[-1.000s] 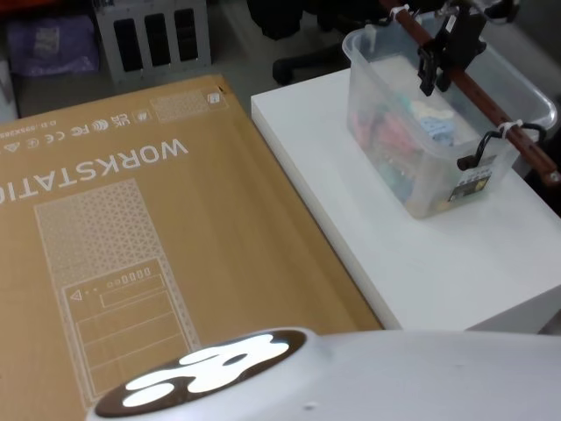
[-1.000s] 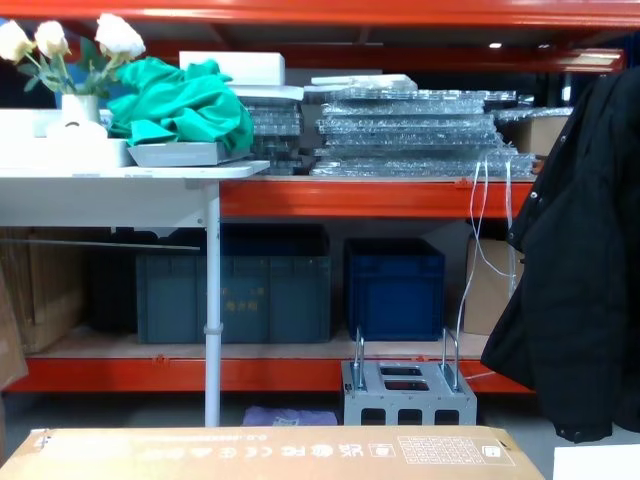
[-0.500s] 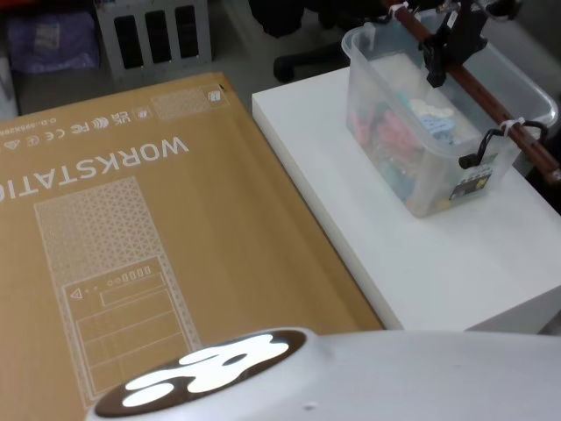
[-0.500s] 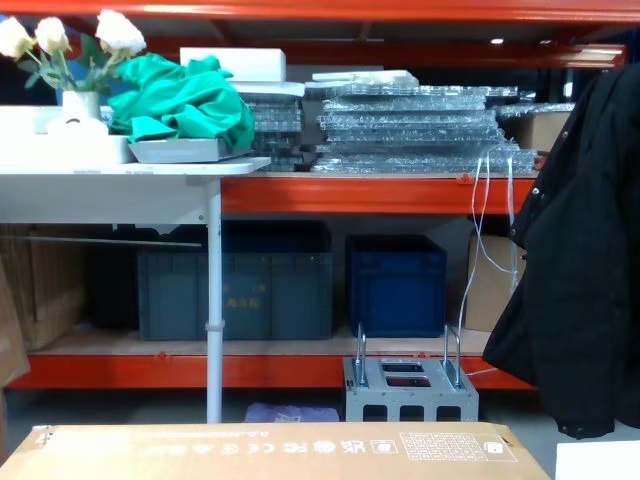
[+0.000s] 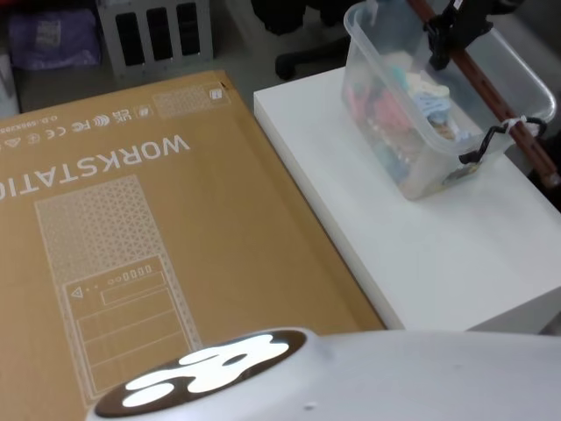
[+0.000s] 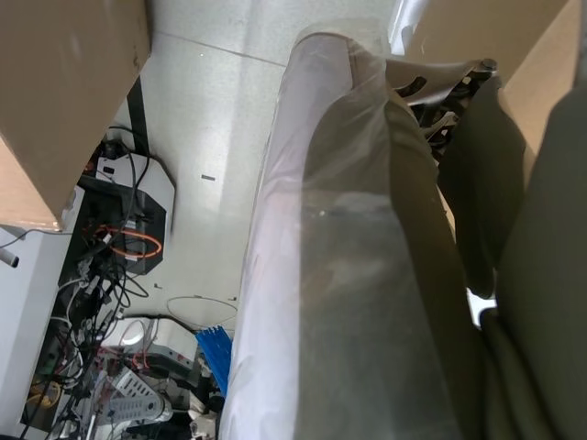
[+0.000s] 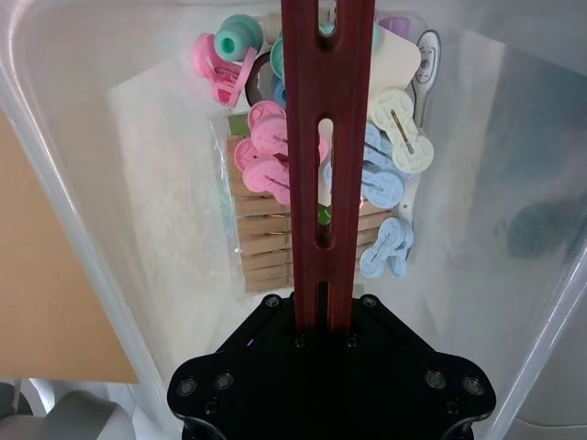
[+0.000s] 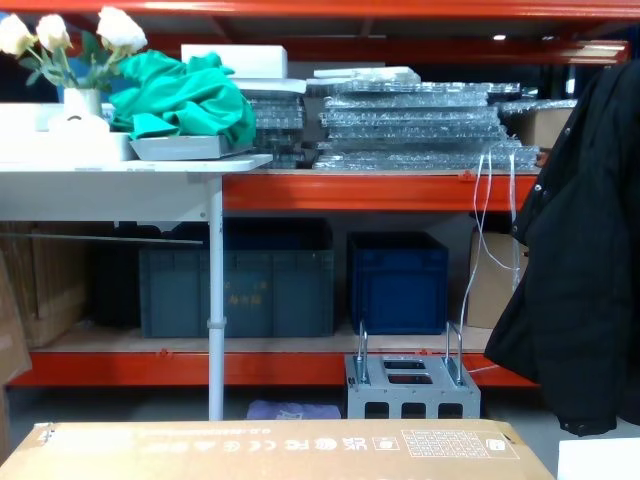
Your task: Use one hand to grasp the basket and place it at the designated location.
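Observation:
The basket (image 5: 394, 132) is a clear plastic tub at the far right of the white table (image 5: 421, 254), tilted, with its near end low. A long reddish-brown handle (image 5: 482, 88) runs over it, held by a black hook (image 5: 495, 139) with a white zip tie. My right gripper (image 5: 445, 46) is shut on the handle near its far half. In the right wrist view the gripper (image 7: 321, 316) clamps the slotted bar (image 7: 326, 156) above the basket's open middle, and coloured clothes pegs (image 7: 275, 165) lie inside. I cannot tell whether the basket's bottom touches the table.
A big brown cardboard box (image 5: 131, 219) lies flat left of the table, and its edge also shows low in the chest view (image 8: 280, 450). Behind stand orange shelves with dark blue crates (image 8: 397, 282), a grey metal rack (image 8: 410, 385) and a black coat (image 8: 580, 250).
My right gripper has risen with the handle in it. The basket has come up and away from me and now tilts more.

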Controlling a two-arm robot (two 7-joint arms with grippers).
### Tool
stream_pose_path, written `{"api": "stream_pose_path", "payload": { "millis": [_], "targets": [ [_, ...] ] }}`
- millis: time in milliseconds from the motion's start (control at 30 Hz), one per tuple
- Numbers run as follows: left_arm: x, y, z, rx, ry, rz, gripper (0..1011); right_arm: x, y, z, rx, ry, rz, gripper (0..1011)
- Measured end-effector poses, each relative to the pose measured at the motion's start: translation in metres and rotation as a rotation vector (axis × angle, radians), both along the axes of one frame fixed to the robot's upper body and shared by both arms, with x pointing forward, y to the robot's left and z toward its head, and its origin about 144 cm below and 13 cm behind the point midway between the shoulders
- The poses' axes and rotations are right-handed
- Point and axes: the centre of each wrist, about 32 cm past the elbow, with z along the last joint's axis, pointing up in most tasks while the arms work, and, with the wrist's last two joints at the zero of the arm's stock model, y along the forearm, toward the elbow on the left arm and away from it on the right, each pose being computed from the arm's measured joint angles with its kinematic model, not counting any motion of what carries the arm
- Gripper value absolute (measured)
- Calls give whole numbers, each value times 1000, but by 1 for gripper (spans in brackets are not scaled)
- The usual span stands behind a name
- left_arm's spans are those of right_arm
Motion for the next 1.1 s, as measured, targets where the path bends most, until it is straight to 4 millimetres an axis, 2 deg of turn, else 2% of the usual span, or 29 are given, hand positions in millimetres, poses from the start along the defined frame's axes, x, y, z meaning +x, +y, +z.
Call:
{"api": "stream_pose_path", "payload": {
  "millis": [167,1100],
  "targets": [
    [0,0,0,0,0,0,0,-4,0,12,12,-22,13,1],
    [0,0,0,0,0,0,0,-2,21,43,22,-48,137,1]
  ]
}}
